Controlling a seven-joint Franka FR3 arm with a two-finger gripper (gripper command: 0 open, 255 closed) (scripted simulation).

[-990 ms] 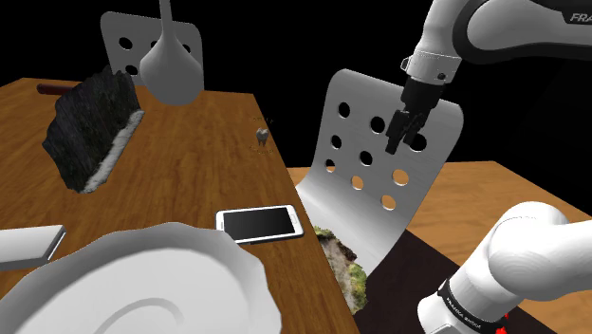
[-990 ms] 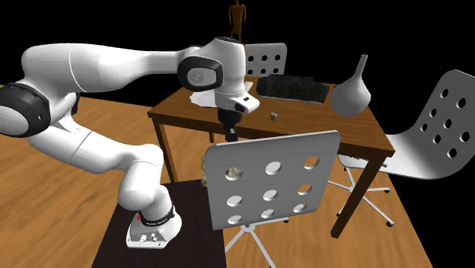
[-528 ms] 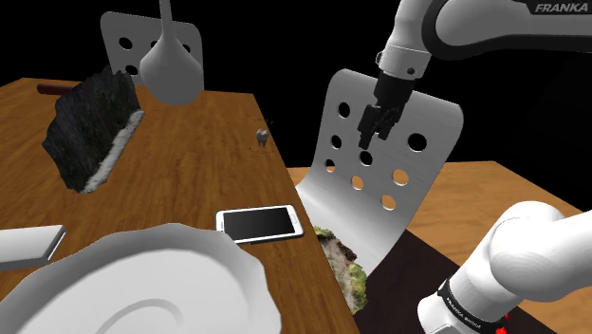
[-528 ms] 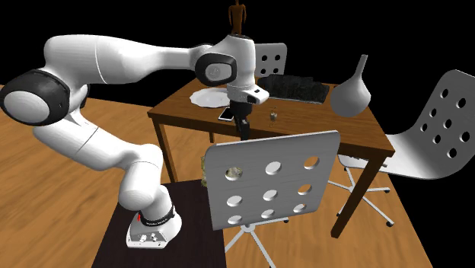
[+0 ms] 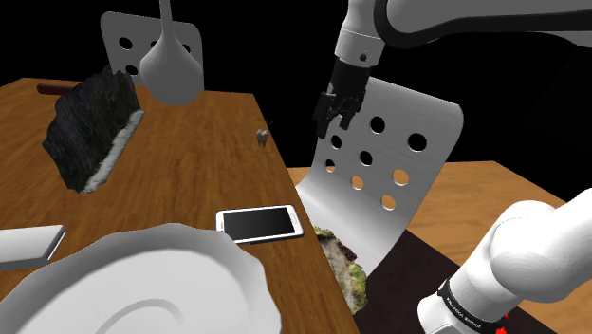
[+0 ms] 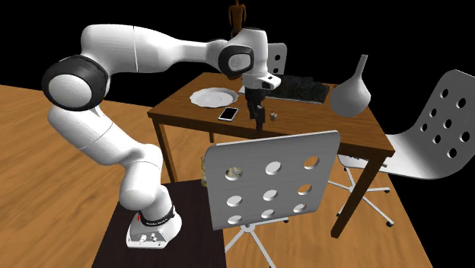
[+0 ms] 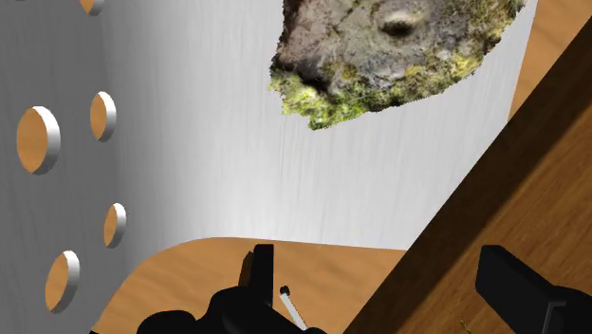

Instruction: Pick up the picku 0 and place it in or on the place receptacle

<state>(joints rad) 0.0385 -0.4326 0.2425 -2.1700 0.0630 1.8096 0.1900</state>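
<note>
A small grey object (image 5: 262, 136) stands near the table's edge; the second exterior view has the same small object (image 6: 272, 116) on the wooden table (image 6: 320, 126). My black gripper (image 5: 325, 119) hangs open in the air, to the right of it in the shoulder view. Seen from the second exterior view, the gripper (image 6: 259, 122) is above the table's near edge, between the phone (image 6: 227, 113) and the small object. The wrist view has both fingers (image 7: 261, 270) apart with nothing between them. A white plate (image 5: 228, 249) lies close to the shoulder camera.
A white perforated chair (image 5: 379, 161) stands against the table with a mossy rock (image 7: 389, 52) on its seat. A phone (image 5: 261, 223), a grey vase (image 5: 172, 66), a dark rough block (image 5: 90, 128) and a second chair (image 6: 441, 122) are around the table.
The arm has swung toward the shoulder view's left. The gripper went from in front of the chair back's right side to its upper left corner, nearer the table. The fingers stay apart.
</note>
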